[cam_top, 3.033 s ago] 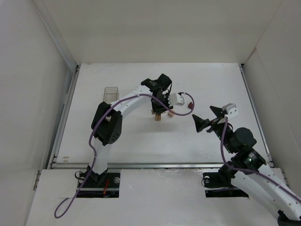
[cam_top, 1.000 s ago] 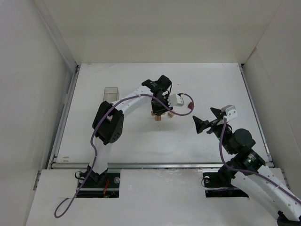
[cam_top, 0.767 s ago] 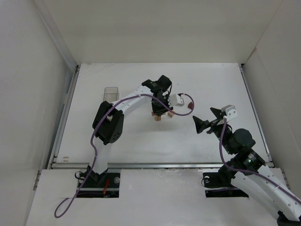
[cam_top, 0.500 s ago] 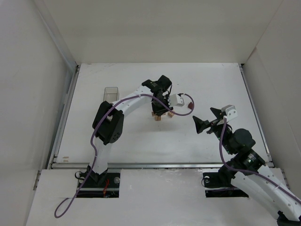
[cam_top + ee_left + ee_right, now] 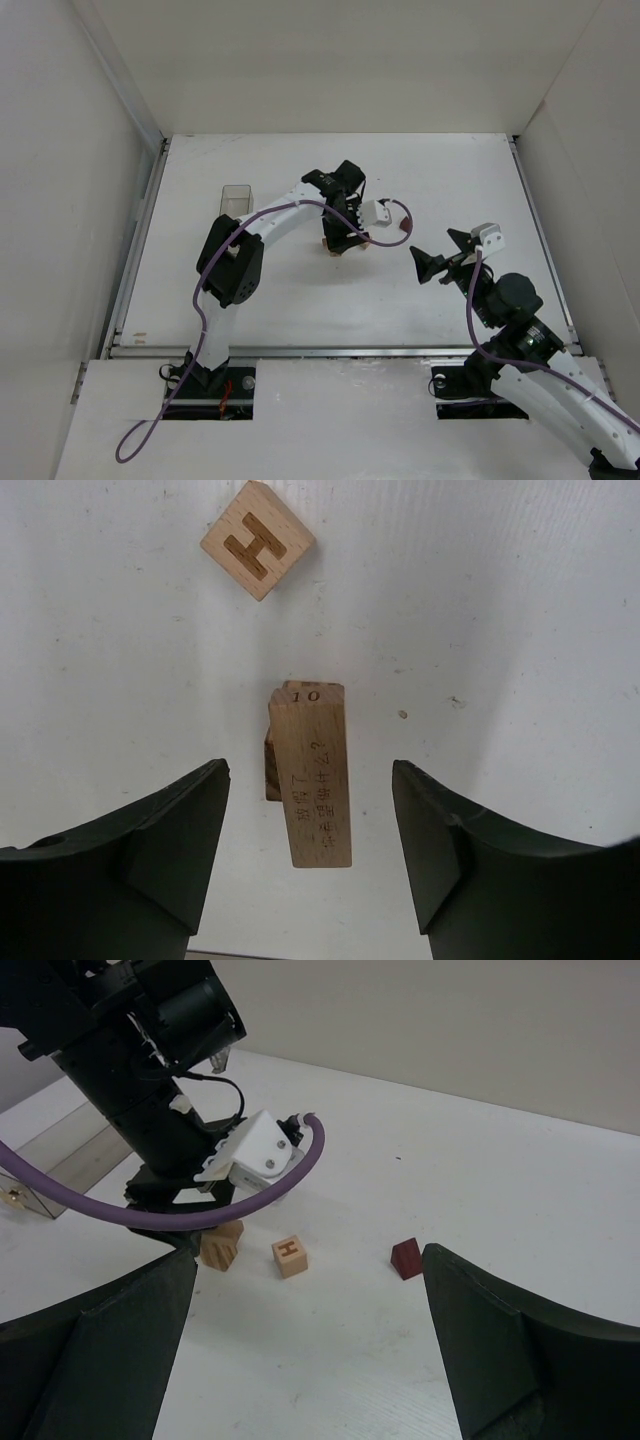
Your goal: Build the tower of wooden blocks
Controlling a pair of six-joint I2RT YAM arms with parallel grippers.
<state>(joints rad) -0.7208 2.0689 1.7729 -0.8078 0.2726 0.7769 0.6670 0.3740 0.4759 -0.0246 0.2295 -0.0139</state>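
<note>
The wood block tower is a small stack: a light-tan bar (image 5: 318,775) marked "10" lies on a lower block (image 5: 270,770) whose edge peeks out at the left. My left gripper (image 5: 310,770) straddles the bar, open, with a gap on each side. The stack (image 5: 332,247) sits under that gripper (image 5: 343,232) at mid-table, and it shows as a tan stack (image 5: 222,1245) in the right wrist view. A dark reddish-brown block (image 5: 405,1258) lies loose on the table to the right. My right gripper (image 5: 310,1260) hangs open and holds nothing, short of these pieces.
A tan cube marked H (image 5: 257,538) lies just beyond the stack, between it and the reddish-brown block (image 5: 402,226). A clear plastic box (image 5: 236,197) stands at the left of the table. White walls enclose the table on three sides.
My left gripper's jaws have opened and let go of the tan bar, which stays on the stack. Neither arm has shifted otherwise.
</note>
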